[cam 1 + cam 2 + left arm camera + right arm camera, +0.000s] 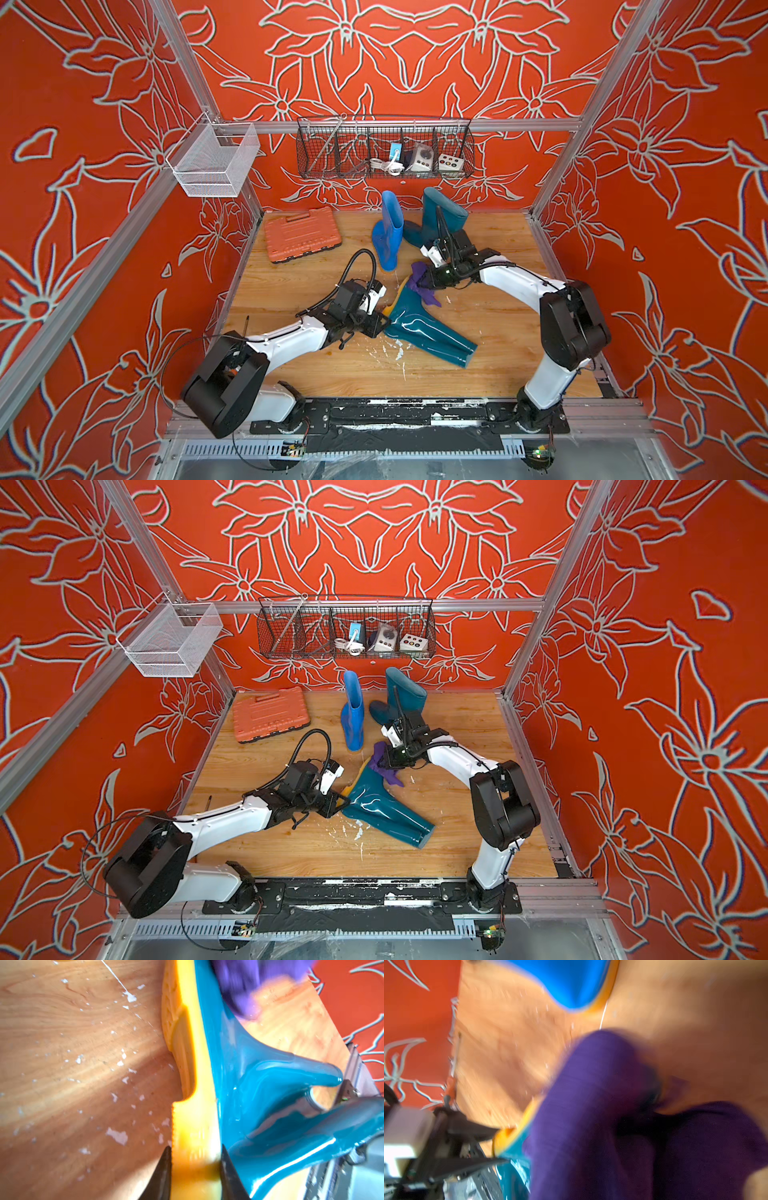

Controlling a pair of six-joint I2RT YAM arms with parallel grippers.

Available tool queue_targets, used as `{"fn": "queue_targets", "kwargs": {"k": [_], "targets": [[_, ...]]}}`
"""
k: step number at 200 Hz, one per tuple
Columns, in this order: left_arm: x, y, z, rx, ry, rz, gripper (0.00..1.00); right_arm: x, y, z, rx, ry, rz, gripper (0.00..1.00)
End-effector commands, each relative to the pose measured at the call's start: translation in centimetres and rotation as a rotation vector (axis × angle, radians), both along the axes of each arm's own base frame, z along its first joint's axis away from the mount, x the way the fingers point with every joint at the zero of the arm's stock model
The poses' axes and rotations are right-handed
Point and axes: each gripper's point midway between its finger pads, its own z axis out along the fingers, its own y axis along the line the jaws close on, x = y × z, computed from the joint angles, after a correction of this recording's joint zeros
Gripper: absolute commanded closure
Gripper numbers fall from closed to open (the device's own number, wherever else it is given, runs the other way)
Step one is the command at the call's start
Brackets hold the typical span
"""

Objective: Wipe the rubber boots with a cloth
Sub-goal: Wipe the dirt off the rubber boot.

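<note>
Red walls (83, 208) with a grey flower pattern close your cell in on three sides, and a pale wooden tabletop (519, 353) carries everything. At far left a white mesh basket (214, 160) hangs from the frame rail. Below it, at the tabletop's back left corner, lies a flat orange tool case (301, 235).

Next comes your left gripper (384, 322). In the left wrist view its dark fingers (164, 1167) are pinching the yellow-orange sole (195, 1126) at the heel of the lying teal boot (428, 328). That boot rests on its side in the middle of the tabletop. It is glossy with bright highlights, and its shaft runs toward the front right. White flecks (399, 353) dot the wood just in front of it.

Behind it the slimmer blue boot (388, 232) stands upright with its foot pointing forward. Above, a black wire basket (324, 153) hangs on the back rail, holding white switch boxes and a coiled cable. Any print on them is too small to read.

The purple cloth (422, 282) is bunched on the forefoot of the lying teal boot. Your right gripper (428, 277) has its jaws pressed together on the cloth, and the right wrist view shows blurred purple folds against the tabletop. Behind that arm the standing teal boot (440, 216) is upright, just beside the blue boot.
</note>
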Motion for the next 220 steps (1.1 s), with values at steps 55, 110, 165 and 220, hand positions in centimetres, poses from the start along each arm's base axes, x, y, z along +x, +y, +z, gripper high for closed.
{"fn": "queue_targets", "kwargs": {"k": [55, 110, 165, 220], "targets": [[-0.4, -1.2, 4.1, -0.069, -0.048, -0.073, 1.00, -14.0, 9.9, 1.8, 0.186, 0.091, 0.332, 1.00], [-1.1, -1.1, 5.4, -0.102, -0.054, -0.080, 1.00, -5.2, 1.6, -1.5, 0.055, 0.123, 0.012, 1.00], [-1.7, -0.7, 6.6, -0.128, -0.069, -0.059, 1.00, -6.2, 4.3, 1.0, 0.097, 0.092, 0.079, 1.00], [-1.7, -0.6, 7.3, -0.135, -0.080, -0.048, 1.00, -13.2, 7.7, 0.6, 0.121, 0.111, 0.213, 1.00]]}}
